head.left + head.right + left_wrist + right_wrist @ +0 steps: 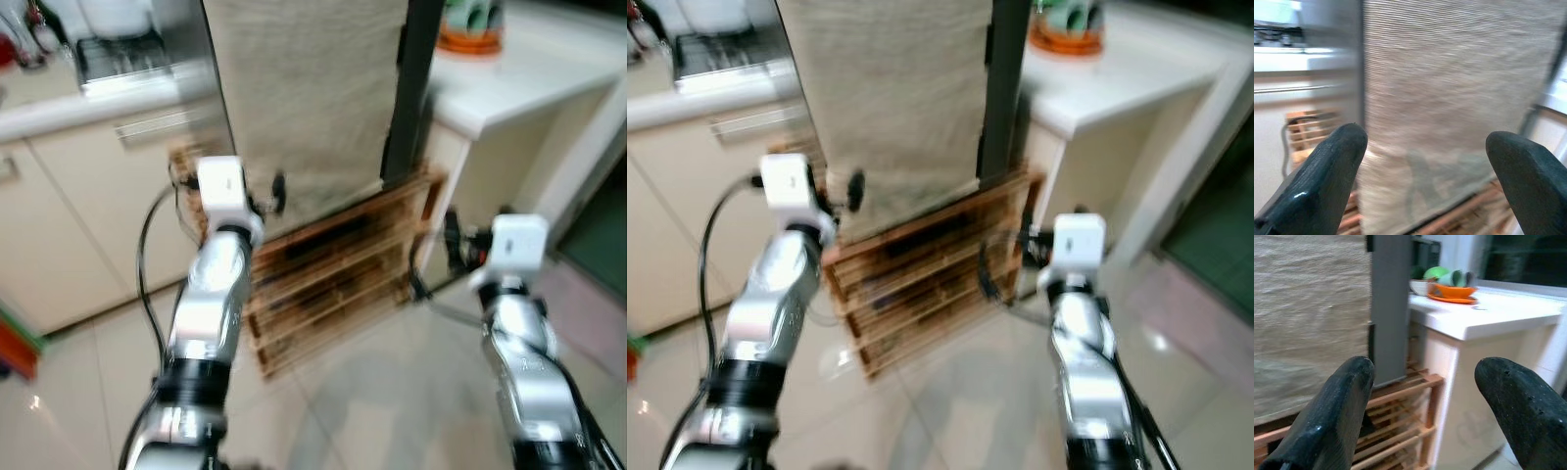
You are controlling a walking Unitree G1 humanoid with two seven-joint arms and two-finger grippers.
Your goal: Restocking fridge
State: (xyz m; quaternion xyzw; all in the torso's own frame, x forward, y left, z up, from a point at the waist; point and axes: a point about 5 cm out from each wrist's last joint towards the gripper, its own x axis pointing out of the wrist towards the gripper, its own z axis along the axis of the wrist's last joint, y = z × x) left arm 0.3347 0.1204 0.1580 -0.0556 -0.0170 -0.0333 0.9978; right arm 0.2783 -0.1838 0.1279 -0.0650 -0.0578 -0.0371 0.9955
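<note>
Kitchen; fridge (309, 88); both fingers (1327, 171) spread.

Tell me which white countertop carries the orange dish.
The countertop on the robot's right, beside the fridge, holds the orange dish; the left countertop carries a gas stove instead.

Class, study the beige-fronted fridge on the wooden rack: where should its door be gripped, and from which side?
The beige front looks flat and plain, so the likeliest hold is its upright edge beside the dark grey side panel. Come from the robot's right with the right gripper, jaws open, hooking one finger behind that straight edge.
</note>
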